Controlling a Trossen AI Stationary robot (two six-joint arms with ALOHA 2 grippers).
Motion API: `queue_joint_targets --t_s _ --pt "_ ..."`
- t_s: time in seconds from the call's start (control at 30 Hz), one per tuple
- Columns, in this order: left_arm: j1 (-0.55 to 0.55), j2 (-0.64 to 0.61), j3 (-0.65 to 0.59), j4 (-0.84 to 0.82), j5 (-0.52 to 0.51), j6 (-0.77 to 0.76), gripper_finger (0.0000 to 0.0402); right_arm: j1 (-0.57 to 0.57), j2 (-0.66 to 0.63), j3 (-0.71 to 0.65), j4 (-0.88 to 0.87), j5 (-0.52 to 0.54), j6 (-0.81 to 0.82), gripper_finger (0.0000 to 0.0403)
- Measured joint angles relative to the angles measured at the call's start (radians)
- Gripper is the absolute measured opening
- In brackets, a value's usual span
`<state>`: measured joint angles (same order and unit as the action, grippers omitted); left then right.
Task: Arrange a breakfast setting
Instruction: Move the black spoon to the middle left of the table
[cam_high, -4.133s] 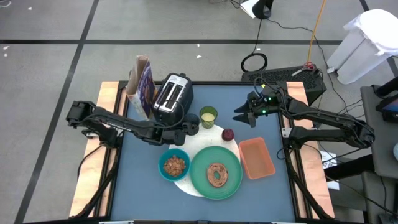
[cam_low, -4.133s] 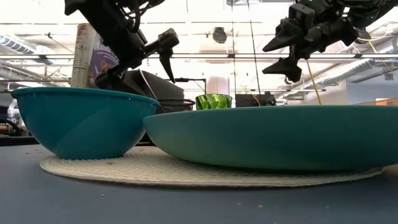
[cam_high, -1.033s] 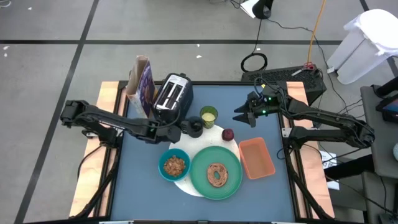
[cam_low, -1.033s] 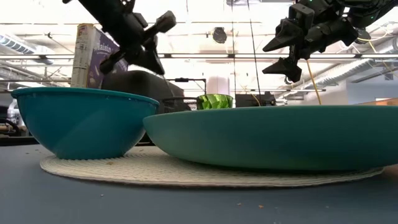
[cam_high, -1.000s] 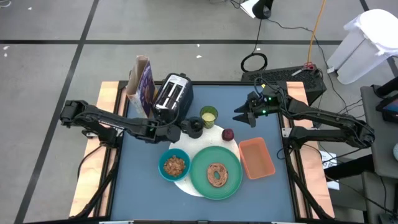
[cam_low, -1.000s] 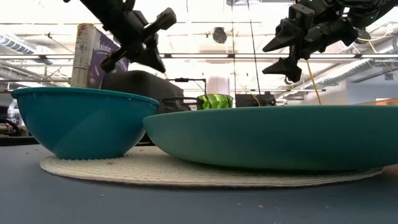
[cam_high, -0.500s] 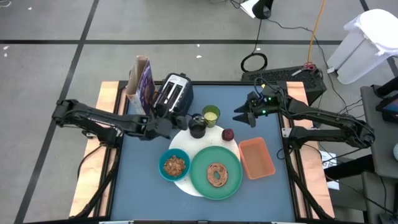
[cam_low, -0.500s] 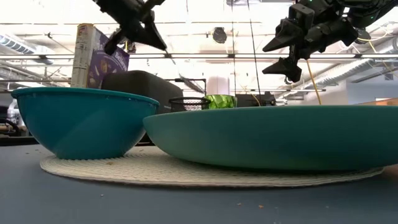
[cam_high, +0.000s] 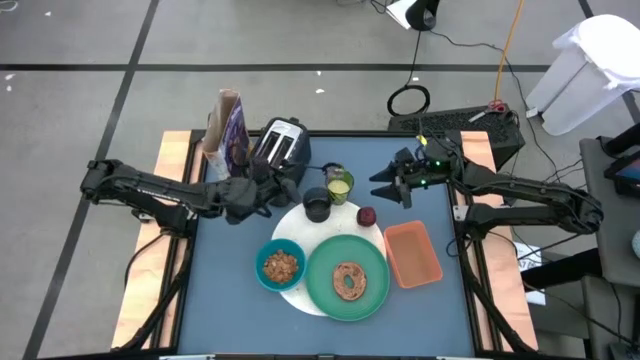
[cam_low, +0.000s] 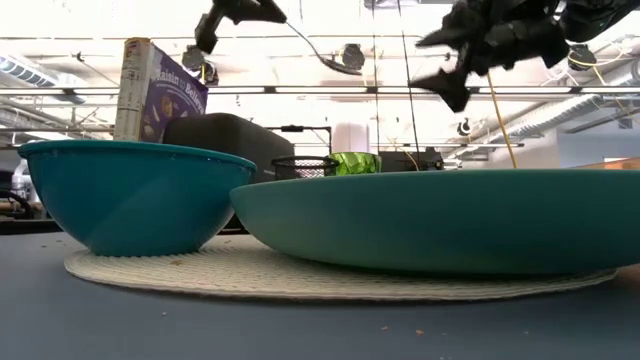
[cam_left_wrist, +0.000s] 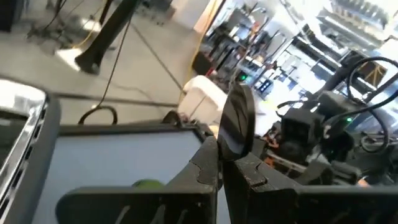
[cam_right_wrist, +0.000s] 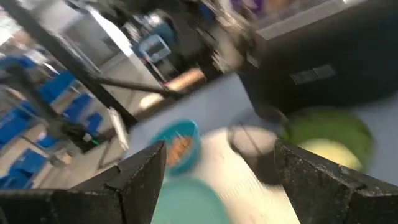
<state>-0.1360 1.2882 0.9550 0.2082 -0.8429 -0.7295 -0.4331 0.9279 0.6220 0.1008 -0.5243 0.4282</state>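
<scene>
My left gripper (cam_high: 285, 181) hangs high over the table's far middle, in front of the toaster, shut on a metal spoon (cam_low: 322, 48). The spoon's bowl (cam_left_wrist: 239, 118) sticks out past the fingertips. Below stand the black cup (cam_high: 317, 206) and the yellow-green cup (cam_high: 339, 185). The small red fruit (cam_high: 366, 215) lies beside them. A teal bowl (cam_high: 280, 265) and a large green plate (cam_high: 348, 278) rest on the white round placemat (cam_high: 298, 232). My right gripper (cam_high: 384, 186) hovers open at the far right, holding nothing. My left gripper pinches the spoon's handle (cam_low: 294, 27) between its two shut fingers (cam_left_wrist: 208, 163). The fingers lie about level and point toward the table's right, along the spoon. The spoon hangs clear of everything, with its bowl end out ahead and sloping slightly down.
A silver-black toaster (cam_high: 280, 150) and a cereal box (cam_high: 228, 128) stand at the far left. An orange tray (cam_high: 412, 253) lies at the right. A round pastry (cam_high: 349, 280) sits on the green plate. Bare blue table shows along the near edge.
My left gripper has risen from just above the black cup and is now shut. It has tipped from slanting downward to about level. The spoon has come up with it, out of the black cup and clear. My right gripper has turned slightly toward the cups.
</scene>
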Motion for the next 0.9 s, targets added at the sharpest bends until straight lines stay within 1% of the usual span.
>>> queue_joint_targets --t_s 0.07,0.17,0.3,0.37,0.5,0.6,0.73,0.8,0.9 --pt "0.0 0.002 -0.001 0.082 -0.004 0.066 0.0007 0.028 0.003 0.0 0.086 0.011 0.017 0.029" --pt "-0.001 0.015 0.001 0.233 -0.012 0.16 0.0007 0.079 0.016 0.0 0.227 0.087 0.042 0.029" --pt "-0.006 0.07 0.001 0.437 -0.01 0.306 0.0007 0.144 0.062 0.0 0.439 0.18 0.057 0.029" --pt "-0.011 0.101 0.001 0.55 -0.008 0.374 0.0007 0.171 0.095 0.0 0.55 0.189 0.057 0.029" --pt "-0.012 0.184 0.001 0.76 0.005 0.461 0.0007 0.219 0.178 0.0 0.763 0.198 0.058 0.029" --pt "-0.008 0.234 0.0 0.889 0.029 0.492 0.0007 0.252 0.237 0.0 0.847 0.267 0.065 0.029" --pt "-0.006 0.273 0.0 0.969 0.065 0.5 0.0007 0.28 0.307 0.0 0.909 0.367 0.08 0.029" --pt "-0.006 0.281 0.0 0.972 0.08 0.5 0.0007 0.287 0.342 0.0 0.958 0.386 0.081 0.029" --pt "-0.006 0.286 0.0 0.972 0.097 0.488 0.0007 0.292 0.393 0.0 1.074 0.395 0.081 0.029"
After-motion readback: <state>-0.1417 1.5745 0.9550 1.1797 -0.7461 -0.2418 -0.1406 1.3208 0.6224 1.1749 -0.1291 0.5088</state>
